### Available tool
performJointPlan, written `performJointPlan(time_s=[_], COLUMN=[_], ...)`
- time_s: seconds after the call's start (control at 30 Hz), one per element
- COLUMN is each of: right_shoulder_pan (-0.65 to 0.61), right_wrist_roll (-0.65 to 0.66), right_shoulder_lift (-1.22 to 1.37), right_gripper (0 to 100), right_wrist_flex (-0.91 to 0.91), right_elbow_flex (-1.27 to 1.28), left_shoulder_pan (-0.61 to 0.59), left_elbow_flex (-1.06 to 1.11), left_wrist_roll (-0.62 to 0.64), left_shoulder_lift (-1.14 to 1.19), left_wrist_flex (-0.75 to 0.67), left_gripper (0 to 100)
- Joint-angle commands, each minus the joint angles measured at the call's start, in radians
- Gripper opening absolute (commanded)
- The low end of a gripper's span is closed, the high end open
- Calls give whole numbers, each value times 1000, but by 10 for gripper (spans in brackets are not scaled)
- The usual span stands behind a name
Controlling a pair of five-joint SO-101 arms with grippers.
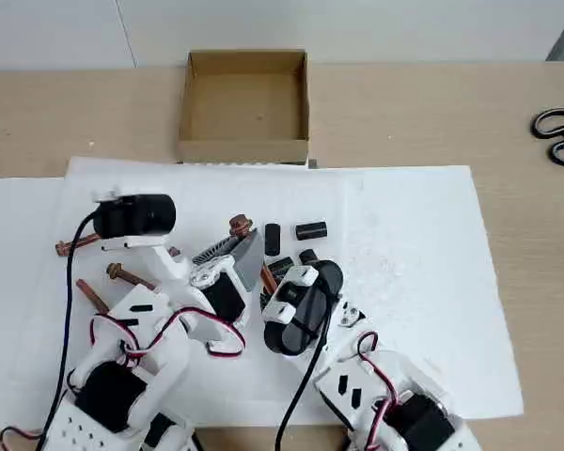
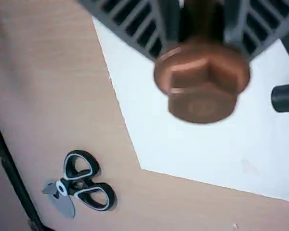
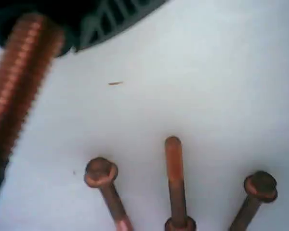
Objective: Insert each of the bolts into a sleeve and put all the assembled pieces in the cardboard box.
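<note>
Over paper [image 1: 404, 282] | left gripper [image 1: 237, 242] pinches bolt [image 2: 201, 79], tip hidden | right gripper [image 1: 280, 274] state unreadable

A brown cardboard box [image 1: 244, 148] stands open-topped on the far side of the table, well apart from the parts. Three copper-coloured hex-head bolts [image 1: 130, 276] lie loose on the white paper [image 1: 404, 282], while a fourth bolt [image 2: 202, 82] is clamped in the left gripper [image 1: 240, 246], its head toward the box. Two short black sleeves [image 1: 310, 230] lie just beside that head.

Hand [image 2: 202, 19] clamps copper bolt [image 2: 202, 82]; scissors [image 2: 79, 187] lie on table [image 2: 48, 96].
</note>
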Motion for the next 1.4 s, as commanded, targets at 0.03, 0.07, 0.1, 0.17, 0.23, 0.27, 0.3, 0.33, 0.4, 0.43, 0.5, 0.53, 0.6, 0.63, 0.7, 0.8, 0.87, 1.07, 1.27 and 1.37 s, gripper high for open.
performJointPlan(time_s=[0.03, 0.07, 0.1, 0.17, 0.23, 0.27, 0.3, 0.33, 0.4, 0.43, 0.5, 0.53, 0.6, 0.63, 0.7, 0.8, 0.87, 1.07, 1.27, 1.37], right_shoulder_pan=[-2, -2, -2, -2, -2, -2, -2, -2, -2, -2, -2, -2, -2, -2, -2, -2, -2, -2, -2, -1], right_wrist_roll=[11, 11, 11, 11, 11, 11, 11, 11, 8, 8, 8, 8, 8, 8, 8, 9, 9, 9, 8, 8], right_shoulder_lift=[-7, -7, -7, -7, -7, -7, -7, -7, -7, -7, -7, -7, -7, -7, -7, -7, -7, -7, -7, -7], right_gripper=[4, 4, 4, 4, 4, 4, 4, 4, 4, 4, 4, 4, 4, 4, 4, 4, 4, 4, 4, 4], right_wrist_flex=[-24, -22, -22, -24, -22, -22, -22, -22, -22, -22, -22, -22, -22, -24, -25, -27, -27, -27, -22, -27], right_elbow_flex=[-55, -55, -58, -60, -60, -60, -60, -60, -60, -60, -60, -60, -60, -60, -60, -60, -60, -60, -58, -58], left_shoulder_pan=[20, 20, 20, 20, 18, 14, -6, -34, -83, -98, -104, -104, -100, -92, -81, -44, -28, -15, -18, -14], left_elbow_flex=[2, 2, 4, 2, 1, -1, 2, 4, 5, 5, 7, 7, 27, 36, 50, 53, 53, 53, 50, 50], left_wrist_roll=[-15, -29, -37, -40, -51, -55, -58, -57, -57, -57, -57, -57, -57, -57, -57, -57, -57, -57, -57, -57], left_shoulder_lift=[-8, -8, -8, -8, -8, -8, -8, -6, -3, -3, -2, -2, -3, -3, -6, -8, -8, -8, -8, -8], left_wrist_flex=[-25, -25, -25, -25, -26, -31, -48, -71, -117, -133, -146, -146, -146, -146, -144, -144, -144, -130, -109, -109], left_gripper=[5, 5, 5, 5, 5, 5, 5, 5, 5, 5, 5, 5, 5, 5, 5, 5, 5, 5, 5, 5])
